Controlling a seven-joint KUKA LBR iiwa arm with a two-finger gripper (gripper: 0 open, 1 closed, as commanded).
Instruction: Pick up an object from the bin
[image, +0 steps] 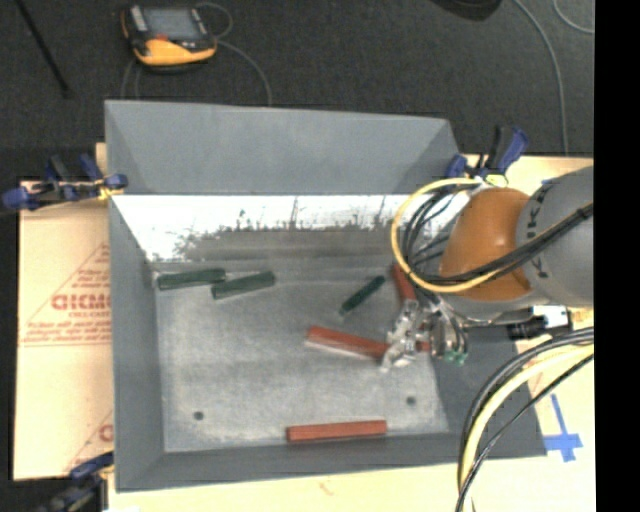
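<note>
Clearly found the hand (405, 345) low, right of centre, at the right end of a red bar (343, 343); could not tell whether clenched or released. Risked catching only the tip, then tipping or dropping the bar onto the bin (300, 150) floor.

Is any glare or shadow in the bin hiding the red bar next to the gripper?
Camera view: glare sits as a bright band along the back wall, away from the floor; the red bar beside the gripper lies on evenly lit floor, with no dark shadow across it; its right end meets the gripper.
</note>
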